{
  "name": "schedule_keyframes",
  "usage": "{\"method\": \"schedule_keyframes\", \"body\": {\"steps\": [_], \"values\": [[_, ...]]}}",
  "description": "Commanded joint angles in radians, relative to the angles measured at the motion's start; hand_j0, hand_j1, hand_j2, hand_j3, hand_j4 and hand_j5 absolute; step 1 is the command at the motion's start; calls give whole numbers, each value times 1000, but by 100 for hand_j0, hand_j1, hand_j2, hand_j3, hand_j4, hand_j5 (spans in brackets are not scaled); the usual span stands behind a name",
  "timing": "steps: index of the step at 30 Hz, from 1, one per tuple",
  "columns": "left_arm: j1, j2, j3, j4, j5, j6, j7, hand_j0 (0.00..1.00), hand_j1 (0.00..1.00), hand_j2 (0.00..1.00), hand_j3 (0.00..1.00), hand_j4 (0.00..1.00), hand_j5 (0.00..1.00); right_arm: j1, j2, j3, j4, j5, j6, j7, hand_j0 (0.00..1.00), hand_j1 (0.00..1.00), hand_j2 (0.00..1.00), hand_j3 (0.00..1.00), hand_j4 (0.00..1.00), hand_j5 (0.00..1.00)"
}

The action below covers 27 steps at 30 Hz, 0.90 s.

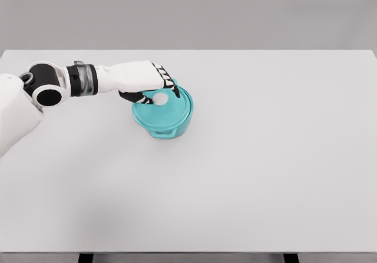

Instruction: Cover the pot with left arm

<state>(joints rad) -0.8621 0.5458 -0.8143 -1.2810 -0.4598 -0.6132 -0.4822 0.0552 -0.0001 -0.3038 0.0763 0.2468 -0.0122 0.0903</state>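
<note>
Head view. Item: teal pot (pixel 168 126), standing on the white desk (pixel 283 174), left of centre and nearer the far edge than the near one. Item: teal lid (pixel 171 107) with white knob (pixel 159 98), lying on the pot, apparently slightly tilted; full seating cannot be confirmed. Item: left hand (pixel 144 83), arm entering from the desk's left edge, fingers beside the knob, directly above the lid's left part. The lid lies immediately beneath and right of the hand. Right arm: not seen.

The left hand (pixel 144 81) hides the lid's (pixel 171 111) far-left rim and part of its knob (pixel 160 99).
</note>
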Motion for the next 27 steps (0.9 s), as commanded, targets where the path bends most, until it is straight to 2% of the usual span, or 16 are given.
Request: {"method": "schedule_keyframes", "body": {"steps": [1, 22, 25, 27], "values": [[0, 2, 1, 0, 6, 2, 0, 75, 75, 75, 75, 75, 75, 0, 0, 0, 0, 0, 0, 0, 100, 100, 100, 100, 100, 100], [-2, 17, 4, -1, 6, 2, 0, 78, 78, 78, 78, 78, 78, 0, 0, 0, 0, 0, 0, 0, 100, 100, 100, 100, 100, 100], [-11, 49, 12, -34, 15, 2, 0, 78, 78, 78, 78, 78, 78, 0, 0, 0, 0, 0, 0, 0, 100, 100, 100, 100, 100, 100], [-15, 103, 46, -93, 21, 2, 0, 81, 81, 81, 81, 81, 81, 0, 0, 0, 0, 0, 0, 0, 100, 100, 100, 100, 100, 100]]}}
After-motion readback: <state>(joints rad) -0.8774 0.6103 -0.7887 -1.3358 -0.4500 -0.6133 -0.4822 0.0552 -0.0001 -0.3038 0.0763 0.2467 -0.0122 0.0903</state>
